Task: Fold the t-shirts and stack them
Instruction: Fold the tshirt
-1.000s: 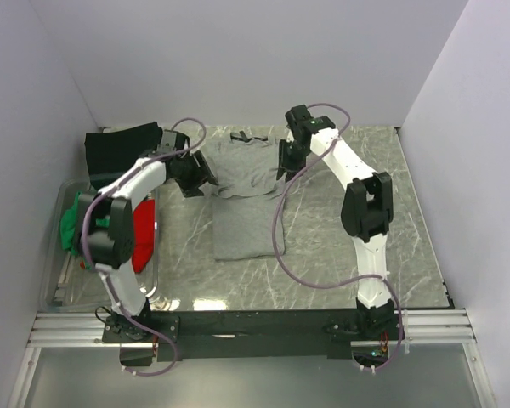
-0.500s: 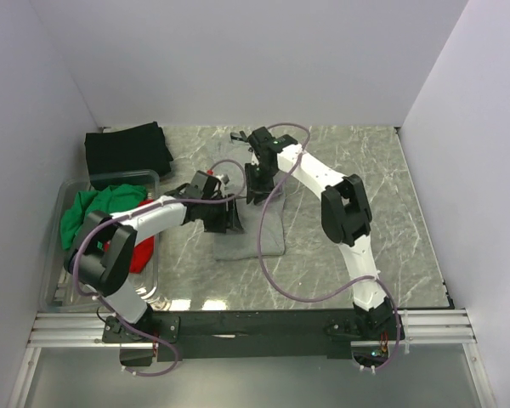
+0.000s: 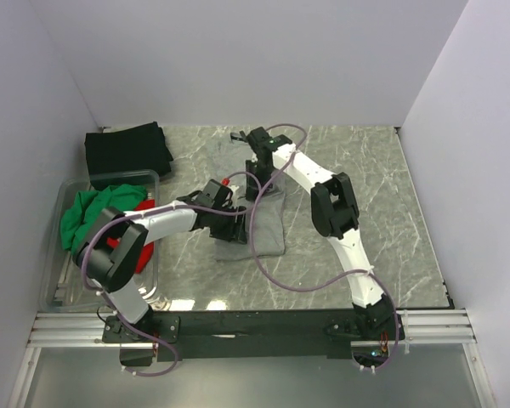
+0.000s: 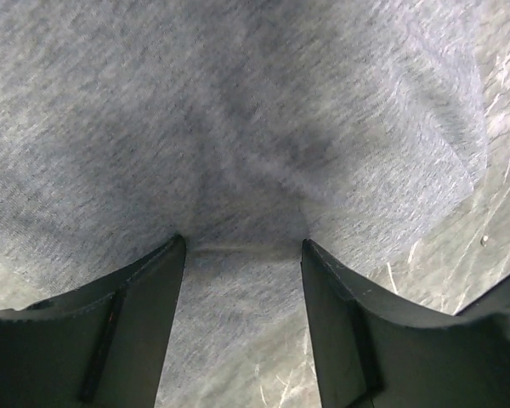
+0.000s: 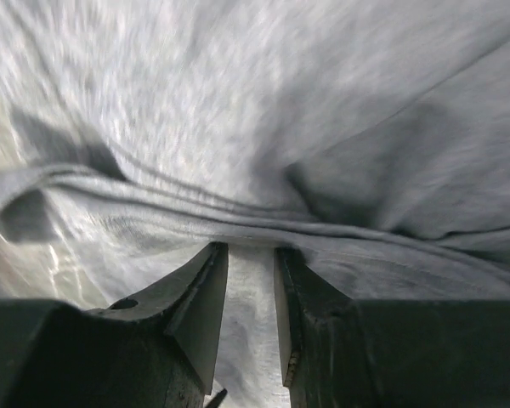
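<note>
The heather-grey t-shirt (image 3: 265, 231) lies spread lengthwise on the marble table (image 3: 365, 195). My left gripper (image 3: 227, 217) sits low over its left edge. In the left wrist view the left gripper (image 4: 242, 245) has its jaws well apart, with the grey t-shirt (image 4: 238, 127) flat between them and rising at the tips. My right gripper (image 3: 257, 185) is at a fold near the shirt's middle. In the right wrist view the right gripper (image 5: 251, 248) has a narrow gap between its jaws. The grey t-shirt's (image 5: 280, 102) thick fold edge runs across the tips.
A folded black t-shirt (image 3: 127, 151) lies at the back left. A clear bin (image 3: 55, 280) on the left holds a green t-shirt (image 3: 89, 212) and a red t-shirt (image 3: 144, 248). A small dark object (image 3: 238, 136) lies by the back wall. White walls stand close on three sides.
A second ago the grey shirt lay full length with both grippers at its shoulders. Its far half still lies toward the back wall, and both grippers have come nearer and lower.
</note>
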Robot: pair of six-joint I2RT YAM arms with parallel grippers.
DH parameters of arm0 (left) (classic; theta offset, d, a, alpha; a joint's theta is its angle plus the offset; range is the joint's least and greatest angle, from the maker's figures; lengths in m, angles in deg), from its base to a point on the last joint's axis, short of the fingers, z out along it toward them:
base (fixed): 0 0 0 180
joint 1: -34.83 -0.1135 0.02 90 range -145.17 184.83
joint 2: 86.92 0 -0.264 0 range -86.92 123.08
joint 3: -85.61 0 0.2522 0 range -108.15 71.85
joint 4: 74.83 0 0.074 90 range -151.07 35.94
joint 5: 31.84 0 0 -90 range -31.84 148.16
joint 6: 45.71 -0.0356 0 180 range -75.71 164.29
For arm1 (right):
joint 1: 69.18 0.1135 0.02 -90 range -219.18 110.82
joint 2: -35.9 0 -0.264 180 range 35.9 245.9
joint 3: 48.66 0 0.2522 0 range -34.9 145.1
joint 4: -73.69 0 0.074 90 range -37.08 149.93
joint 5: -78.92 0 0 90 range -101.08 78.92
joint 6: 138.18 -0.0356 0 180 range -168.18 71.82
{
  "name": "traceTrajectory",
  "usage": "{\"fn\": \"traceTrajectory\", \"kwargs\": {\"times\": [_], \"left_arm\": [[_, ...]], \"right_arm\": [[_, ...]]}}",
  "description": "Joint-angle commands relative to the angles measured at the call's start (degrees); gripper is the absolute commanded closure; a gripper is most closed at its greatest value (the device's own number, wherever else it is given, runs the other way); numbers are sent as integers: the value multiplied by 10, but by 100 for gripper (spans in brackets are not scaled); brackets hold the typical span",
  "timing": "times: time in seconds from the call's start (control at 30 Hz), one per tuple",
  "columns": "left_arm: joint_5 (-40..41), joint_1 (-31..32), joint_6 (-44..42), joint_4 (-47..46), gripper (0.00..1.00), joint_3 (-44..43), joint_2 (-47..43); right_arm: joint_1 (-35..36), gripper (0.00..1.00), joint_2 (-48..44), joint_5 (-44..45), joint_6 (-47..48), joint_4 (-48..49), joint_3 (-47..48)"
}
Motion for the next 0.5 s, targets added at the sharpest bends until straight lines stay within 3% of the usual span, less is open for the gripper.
{"fn": "traceTrajectory", "kwargs": {"times": [0.0, 0.23, 0.47], "left_arm": [[23, 14, -26, 32, 36, 46, 12], [23, 26, -23, 31, 36, 91, -17], [29, 28, -27, 47, 35, 78, -29]], "right_arm": [[-33, 65, 5, 38, -33, 19, 38], [-91, 64, 2, 12, -93, 99, 61], [-117, 61, -43, -46, -105, 158, 58]]}}
